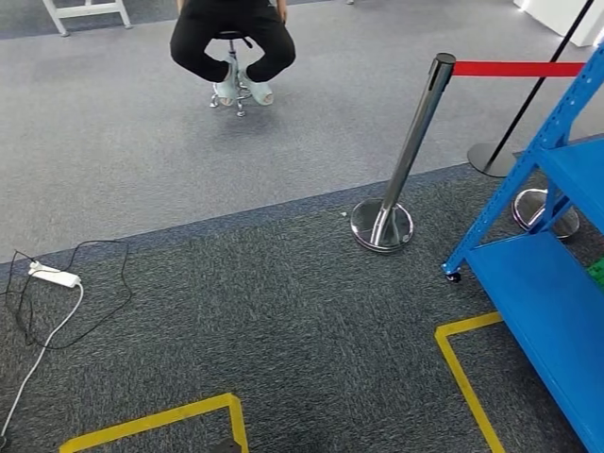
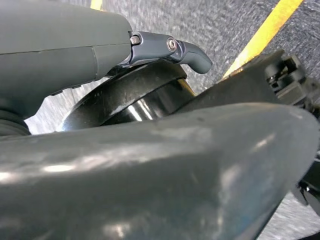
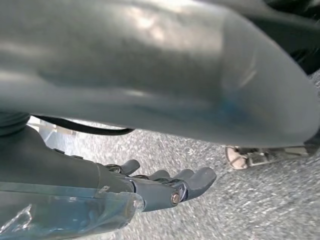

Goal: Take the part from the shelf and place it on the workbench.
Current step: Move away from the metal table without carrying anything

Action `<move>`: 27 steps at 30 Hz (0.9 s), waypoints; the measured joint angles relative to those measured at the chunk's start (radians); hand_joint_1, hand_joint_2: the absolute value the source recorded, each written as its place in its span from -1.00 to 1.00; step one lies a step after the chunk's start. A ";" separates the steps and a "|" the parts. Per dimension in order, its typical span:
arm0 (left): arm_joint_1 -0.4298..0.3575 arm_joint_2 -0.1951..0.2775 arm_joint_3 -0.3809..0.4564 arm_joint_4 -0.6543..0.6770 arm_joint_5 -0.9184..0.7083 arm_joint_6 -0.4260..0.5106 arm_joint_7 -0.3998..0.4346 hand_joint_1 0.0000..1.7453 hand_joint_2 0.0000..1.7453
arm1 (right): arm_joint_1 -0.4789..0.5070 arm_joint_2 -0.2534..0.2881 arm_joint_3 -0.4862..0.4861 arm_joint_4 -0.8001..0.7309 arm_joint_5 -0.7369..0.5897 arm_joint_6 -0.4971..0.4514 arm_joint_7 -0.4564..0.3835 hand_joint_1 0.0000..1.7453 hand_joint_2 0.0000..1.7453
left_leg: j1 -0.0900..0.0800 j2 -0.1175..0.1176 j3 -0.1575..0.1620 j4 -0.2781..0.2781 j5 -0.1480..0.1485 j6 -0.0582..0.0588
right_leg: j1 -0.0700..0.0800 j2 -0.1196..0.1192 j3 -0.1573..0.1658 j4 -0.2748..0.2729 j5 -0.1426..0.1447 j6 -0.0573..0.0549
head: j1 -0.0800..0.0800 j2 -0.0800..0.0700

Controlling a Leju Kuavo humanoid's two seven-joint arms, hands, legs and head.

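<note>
A blue metal shelf [image 1: 548, 311] stands at the right edge of the head view, its lower board bare where it shows. A small green thing [image 1: 596, 274] lies behind that board at the picture's edge; what it is cannot be told. My left hand [image 2: 75, 55] hangs over the carpet with its fingers [image 2: 188, 52] stretched out straight, away from the thick thumb [image 2: 158, 170], gripping nothing. My right hand [image 3: 158, 187] hangs the same way, fingers [image 3: 196, 180] straight and together, nothing in them.
A chrome barrier post [image 1: 406, 160] with a red belt [image 1: 516, 68] stands just left of the shelf. A person [image 1: 231, 42] sits on a stool farther off. A white power strip [image 1: 53, 276] and cables lie at the left. Yellow tape [image 1: 462, 377] marks the dark carpet.
</note>
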 joint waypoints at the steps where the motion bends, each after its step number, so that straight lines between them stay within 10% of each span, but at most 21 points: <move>1: 0.007 0.000 -0.018 -0.011 0.002 -0.004 0.007 -1.00 -1.00 | 0.000 0.000 -0.001 0.000 -0.001 0.001 0.003 -1.00 -1.00 | -0.001 0.010 0.004 0.000 -0.003 -0.004 | 0.001 -0.021 0.040 -0.072 0.027 -0.002 | 0.000 0.000; 4: 0.022 0.001 -0.057 -0.038 0.008 -0.008 0.025 -1.00 -1.00 | -0.006 0.000 -0.008 0.000 -0.014 -0.007 0.012 -1.00 -1.00 | -0.007 0.033 0.015 -0.001 -0.012 -0.020 | 0.008 -0.058 0.108 -0.190 0.059 -0.018 | -0.002 0.000; 8: 0.035 0.002 -0.094 -0.074 0.027 -0.004 0.056 -1.00 -1.00 | -0.006 0.004 -0.027 -0.016 -0.020 -0.054 0.043 -1.00 -1.00 | -0.005 0.026 0.017 0.014 -0.032 -0.043 | 0.006 -0.016 0.113 -0.202 0.066 -0.043 | -0.005 0.000; 13: 0.049 0.003 -0.142 -0.108 0.056 -0.008 0.067 -1.00 -1.00 | -0.005 0.005 -0.030 -0.048 0.003 -0.073 0.067 -1.00 -1.00 | -0.003 -0.044 -0.117 0.266 -0.132 -0.050 | 0.001 0.046 0.116 -0.208 0.071 -0.054 | -0.012 0.000; 18: 0.056 0.002 -0.165 -0.123 0.059 -0.012 0.073 -1.00 -1.00 | -0.004 0.008 -0.032 -0.058 0.004 -0.065 0.069 -1.00 -1.00 | 0.011 -0.114 -0.029 0.040 0.011 -0.052 | 0.000 0.121 0.112 -0.201 0.073 -0.038 | -0.015 0.000; 23: 0.057 0.001 -0.169 -0.125 0.059 -0.015 0.073 -1.00 -1.00 | -0.004 0.008 -0.032 -0.062 0.007 -0.061 0.069 -1.00 -1.00 | 0.014 -0.137 -0.015 0.000 0.014 -0.046 | 0.001 0.138 0.104 -0.199 0.074 -0.028 | -0.018 0.000; 27: 0.063 -0.001 -0.183 -0.131 0.059 -0.019 0.075 -1.00 -1.00 | 0.001 0.010 -0.036 -0.073 0.021 -0.052 0.068 -1.00 -1.00 | 0.005 -0.056 -0.014 -0.001 0.017 -0.001 | 0.000 0.040 0.012 -0.029 -0.023 -0.002 | -0.005 0.000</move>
